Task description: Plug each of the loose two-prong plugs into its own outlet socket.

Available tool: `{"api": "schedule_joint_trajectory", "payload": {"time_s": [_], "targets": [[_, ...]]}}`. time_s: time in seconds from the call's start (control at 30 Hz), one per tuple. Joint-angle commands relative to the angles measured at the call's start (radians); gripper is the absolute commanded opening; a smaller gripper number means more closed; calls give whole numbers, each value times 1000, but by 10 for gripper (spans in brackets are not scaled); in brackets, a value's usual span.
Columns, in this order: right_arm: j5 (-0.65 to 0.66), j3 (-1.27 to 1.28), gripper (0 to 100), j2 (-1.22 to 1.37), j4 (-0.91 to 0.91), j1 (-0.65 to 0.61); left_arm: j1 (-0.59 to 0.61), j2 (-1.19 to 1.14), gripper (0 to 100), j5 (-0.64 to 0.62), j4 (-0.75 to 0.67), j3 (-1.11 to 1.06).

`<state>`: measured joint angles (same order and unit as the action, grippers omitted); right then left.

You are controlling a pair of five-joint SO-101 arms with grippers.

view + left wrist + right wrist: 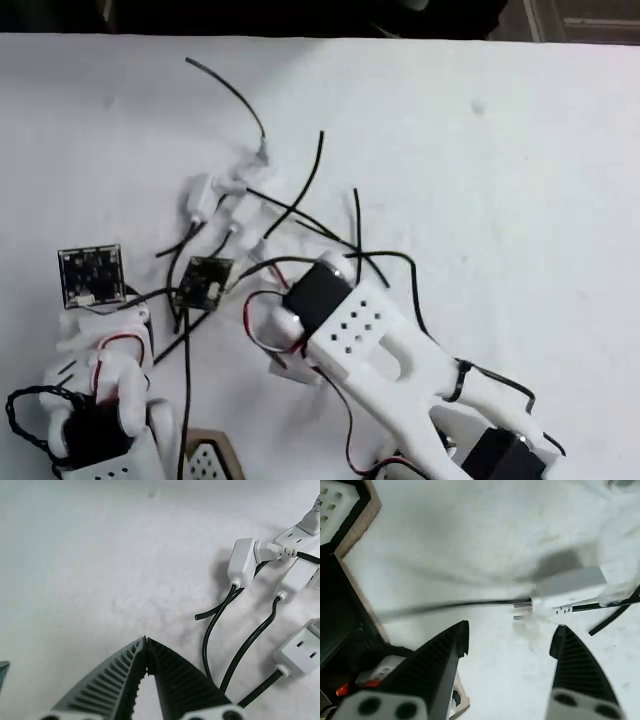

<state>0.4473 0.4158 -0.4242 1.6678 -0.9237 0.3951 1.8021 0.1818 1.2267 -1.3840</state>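
Observation:
Several white plugs and sockets on black cords lie tangled mid-table (pixel 225 195). In the left wrist view a white socket block (pixel 242 562) has a plug (pixel 295 537) at it, and a two-slot socket (pixel 300 652) lies nearer. My left gripper (pixel 146 655) is shut and empty, low over bare table, well short of them. My right gripper (pixel 512 640) is open, hanging just above a white two-prong plug (pixel 565 592) whose metal prongs (pixel 522 610) stick out on the table. The right arm (pixel 350 330) hides that plug from above.
Two small black circuit boards (pixel 92 275) (pixel 203 283) sit at the near left. The left arm (pixel 110 395) is in the near-left corner. A wooden-edged base (pixel 210 460) stands at the near edge. Loose black cords (pixel 300 195) cross the middle.

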Motion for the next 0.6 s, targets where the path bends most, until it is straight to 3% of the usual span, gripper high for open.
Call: {"api": "schedule_joint_trajectory", "payload": {"time_s": [0.0, 0.23, 0.4, 0.5, 0.57], "targets": [[-15, -21, 204, -64, -7, 76, 8, 5, 24, -11, -23, 3], [41, -21, 15, -64, 4, 325, 8, 5, 24, -11, -23, 3], [69, 2, 55, -56, 30, 427, 8, 5, 26, -11, -18, 3], [49, 87, 109, -54, -25, 392, 8, 5, 27, -11, -21, 3], [-40, 157, 147, -54, -107, 357, 8, 5, 27, -11, -21, 3]]}}
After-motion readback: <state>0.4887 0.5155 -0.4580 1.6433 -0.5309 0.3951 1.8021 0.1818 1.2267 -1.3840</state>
